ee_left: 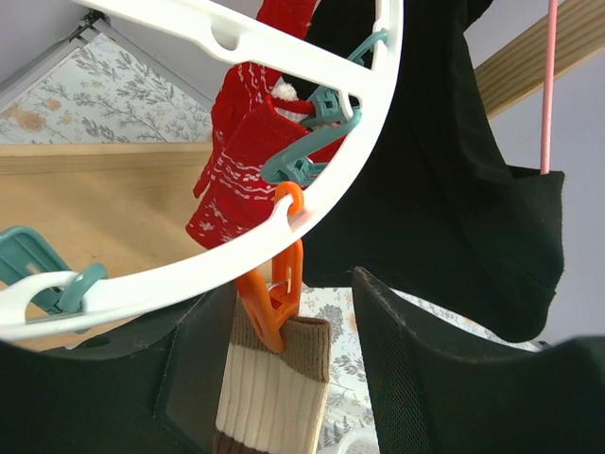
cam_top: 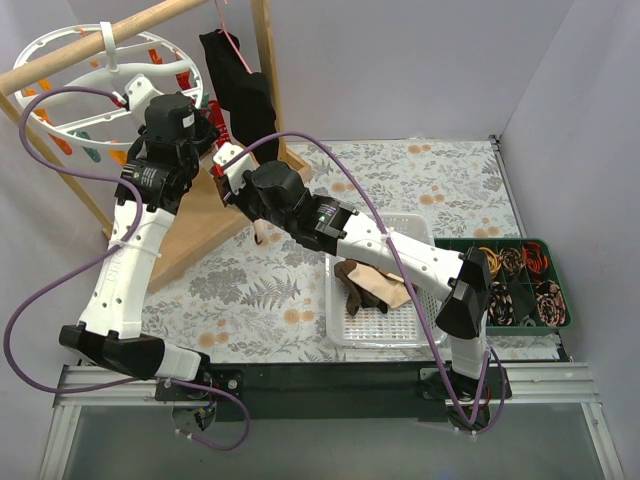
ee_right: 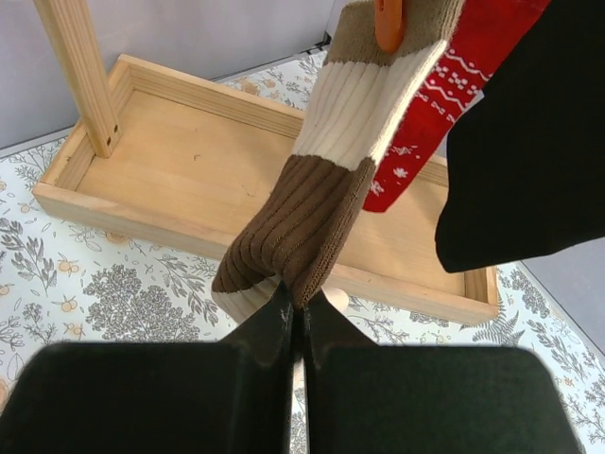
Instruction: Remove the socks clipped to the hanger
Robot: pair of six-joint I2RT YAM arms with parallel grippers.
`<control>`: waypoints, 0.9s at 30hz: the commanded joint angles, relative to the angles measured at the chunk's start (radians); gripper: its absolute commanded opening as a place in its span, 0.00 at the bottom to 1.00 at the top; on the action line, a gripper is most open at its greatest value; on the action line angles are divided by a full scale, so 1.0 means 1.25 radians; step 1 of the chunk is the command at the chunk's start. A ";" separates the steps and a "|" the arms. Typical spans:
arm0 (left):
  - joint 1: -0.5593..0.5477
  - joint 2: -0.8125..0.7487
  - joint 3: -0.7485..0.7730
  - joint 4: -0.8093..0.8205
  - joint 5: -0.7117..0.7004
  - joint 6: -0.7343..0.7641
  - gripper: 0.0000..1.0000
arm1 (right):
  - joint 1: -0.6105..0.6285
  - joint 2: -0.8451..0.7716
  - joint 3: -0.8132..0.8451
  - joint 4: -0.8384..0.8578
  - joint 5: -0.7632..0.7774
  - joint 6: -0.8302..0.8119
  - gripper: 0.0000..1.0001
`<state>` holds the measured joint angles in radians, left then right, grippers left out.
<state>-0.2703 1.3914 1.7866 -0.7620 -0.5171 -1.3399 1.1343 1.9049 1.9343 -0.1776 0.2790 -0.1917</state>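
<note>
The striped sock (ee_left: 272, 388) runs off the left wrist view's bottom edge — toe unseen there.

Tight quarters under the white plastic ring-shaped hanger (ee_left: 189, 270): an orange plastic clip (ee_left: 274, 293) and the tan, cream and brown ribbed sock (ee_left: 269, 388) fill the gap between the left gripper's (ee_left: 293, 350) fingers. A large black T-shirt (ee_left: 444, 189) crowds the right side, and red patterned socks (ee_left: 236, 180) hang behind. Below, the wooden rack base tray (ee_right: 217, 180) leaves open air above it.
</note>
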 commanded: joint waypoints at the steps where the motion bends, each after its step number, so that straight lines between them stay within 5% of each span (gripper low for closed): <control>1: 0.001 0.010 0.018 0.033 -0.042 0.031 0.50 | 0.006 -0.011 0.009 0.041 0.012 -0.014 0.01; 20: 0.001 0.013 -0.032 0.105 -0.105 0.128 0.30 | 0.013 -0.021 0.007 0.041 0.020 -0.015 0.01; 27: 0.001 0.004 -0.034 0.113 -0.081 0.133 0.11 | 0.015 -0.027 -0.005 0.041 0.031 -0.017 0.01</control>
<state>-0.2737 1.4193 1.7420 -0.6693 -0.6010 -1.1934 1.1431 1.9049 1.9335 -0.1768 0.2905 -0.1997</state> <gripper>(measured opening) 0.169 0.026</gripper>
